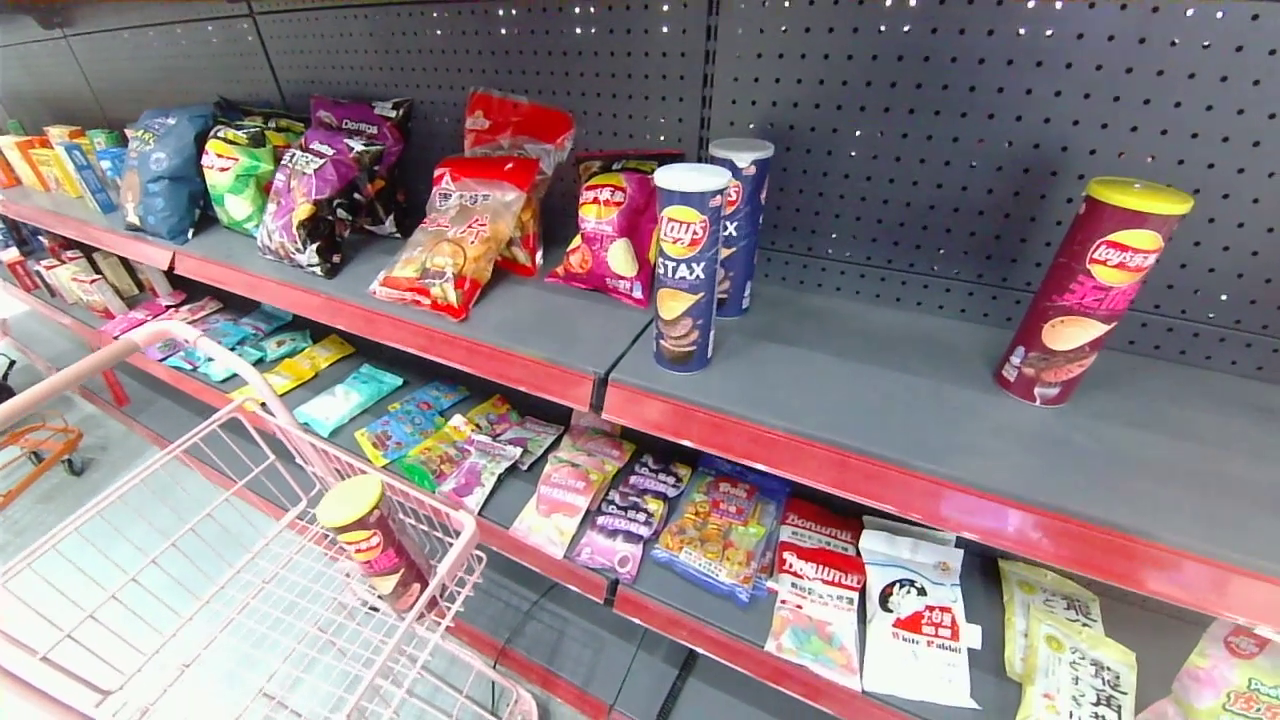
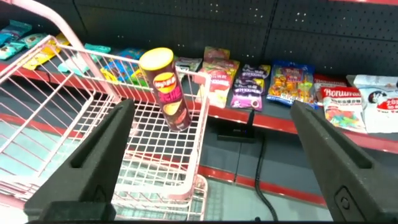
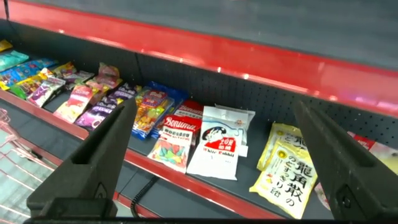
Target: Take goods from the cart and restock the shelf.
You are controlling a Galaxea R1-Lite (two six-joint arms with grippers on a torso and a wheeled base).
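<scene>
A maroon chip can with a yellow lid (image 1: 372, 540) leans in the far corner of the pink wire cart (image 1: 150, 580). The same chip can (image 2: 166, 90) shows in the left wrist view inside the cart (image 2: 74, 143), ahead of my open left gripper (image 2: 211, 155), which points toward the cart's corner with nothing between its fingers. A matching maroon can (image 1: 1092, 290) stands upright on the right part of the grey upper shelf (image 1: 900, 400). My right gripper (image 3: 214, 162) is open and empty, facing the lower shelf's candy bags (image 3: 217, 149).
Two blue chip cans (image 1: 690, 265) stand mid-shelf, with chip bags (image 1: 450, 235) to their left. The lower shelf (image 1: 640, 590) carries rows of candy packets. The pegboard back wall (image 1: 950, 120) and red shelf edges (image 1: 900, 490) bound the space. An orange cart (image 1: 35, 450) stands at far left.
</scene>
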